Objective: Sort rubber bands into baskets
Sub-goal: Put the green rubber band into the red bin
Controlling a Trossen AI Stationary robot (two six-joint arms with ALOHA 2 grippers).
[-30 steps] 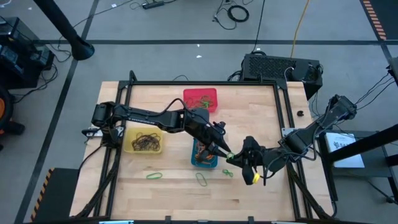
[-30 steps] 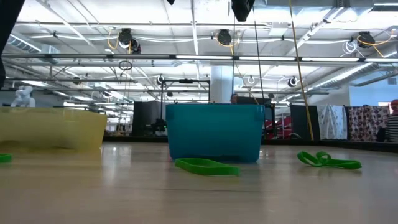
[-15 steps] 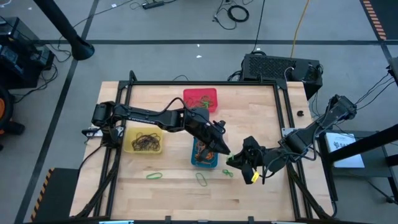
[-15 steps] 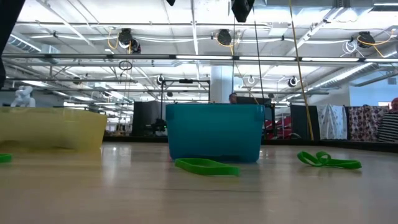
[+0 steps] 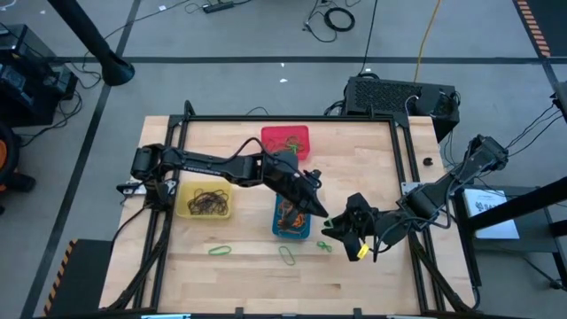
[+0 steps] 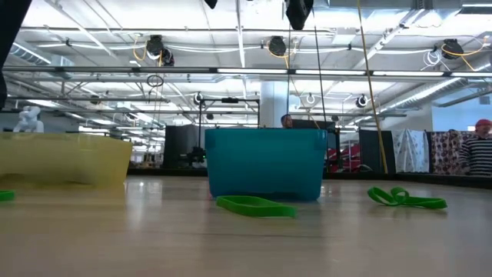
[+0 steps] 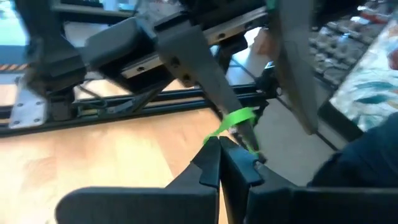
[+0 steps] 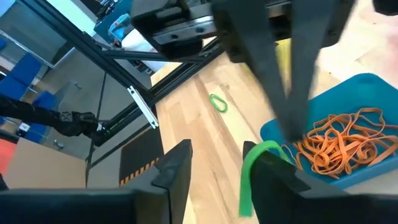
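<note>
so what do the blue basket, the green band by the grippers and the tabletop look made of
Blue basket: likely plastic, with smooth, even-coloured, slightly translucent walls and rounded corners.
Green band: looks like rubber, a thin flat matte strip that bends limply where the left gripper pinches it.
Tabletop: seemingly wood, pale with plank-like seams and a light sheen.

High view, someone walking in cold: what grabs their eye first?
The two arms meeting just right of the blue basket: the left gripper, jaws shut, pinches a green rubber band that also hangs on a finger of the open right gripper, a hand-over in mid-air. Next, the colour: orange bands fill the blue basket, dark ones the yellow basket at the left, with the red basket behind.
</note>
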